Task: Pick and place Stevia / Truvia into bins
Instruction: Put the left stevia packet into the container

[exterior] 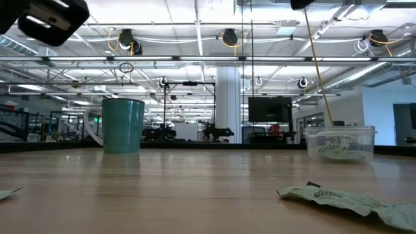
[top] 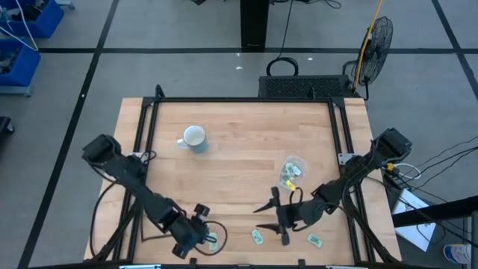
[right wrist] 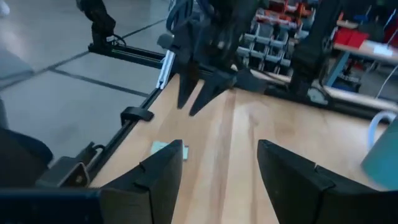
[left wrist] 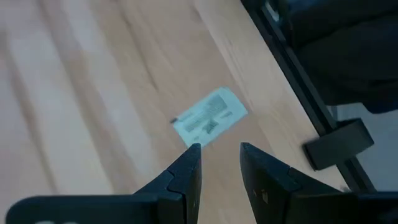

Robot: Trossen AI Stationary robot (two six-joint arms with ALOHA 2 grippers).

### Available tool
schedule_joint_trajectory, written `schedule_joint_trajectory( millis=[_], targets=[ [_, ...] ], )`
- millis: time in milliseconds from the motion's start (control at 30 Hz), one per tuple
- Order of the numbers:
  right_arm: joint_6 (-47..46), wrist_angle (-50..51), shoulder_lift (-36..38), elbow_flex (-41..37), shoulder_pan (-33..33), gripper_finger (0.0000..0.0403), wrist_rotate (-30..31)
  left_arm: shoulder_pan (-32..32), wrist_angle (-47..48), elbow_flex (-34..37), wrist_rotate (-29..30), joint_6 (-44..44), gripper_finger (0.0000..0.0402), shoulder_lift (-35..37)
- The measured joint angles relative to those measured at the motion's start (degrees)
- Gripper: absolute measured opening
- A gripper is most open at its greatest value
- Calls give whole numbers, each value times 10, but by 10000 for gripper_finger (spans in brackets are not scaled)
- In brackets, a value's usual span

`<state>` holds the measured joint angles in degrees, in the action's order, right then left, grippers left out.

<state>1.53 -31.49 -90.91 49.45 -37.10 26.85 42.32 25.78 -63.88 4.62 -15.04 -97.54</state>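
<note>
We record four viewpoints. The high view looks straight down on the whole table (top: 239, 149) from well above, floor on three sides. The low view sits at tabletop level, facing level across the wood into the room, with a packet (exterior: 338, 198) very close. The left wrist view looks steeply down, close to the wood and one packet (left wrist: 210, 116). The right wrist view faces along the table toward the left gripper (right wrist: 198, 93). High and low views share the mug (top: 194, 139) and tub (exterior: 339, 143).
</note>
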Motion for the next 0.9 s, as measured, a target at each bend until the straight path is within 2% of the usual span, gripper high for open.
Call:
schedule_joint_trajectory(
  millis=[200,367,467,600,767,900],
  targets=[
    [21,-31,-2,9,8,201,2,0,-32,0,10,0,118,-46],
    [22,-42,-2,9,14,201,1,-2,-52,0,74,44,118,-92],
    [22,-43,-2,9,17,201,1,-12,-61,0,85,65,118,-106],
    [27,-33,-2,8,19,201,1,-29,-66,0,69,66,118,-116],
    [52,-33,-2,8,19,201,1,-47,-66,-1,9,62,118,-116],
    [56,-32,-2,8,19,201,1,-52,-57,0,1,69,118,-102]
  ],
)
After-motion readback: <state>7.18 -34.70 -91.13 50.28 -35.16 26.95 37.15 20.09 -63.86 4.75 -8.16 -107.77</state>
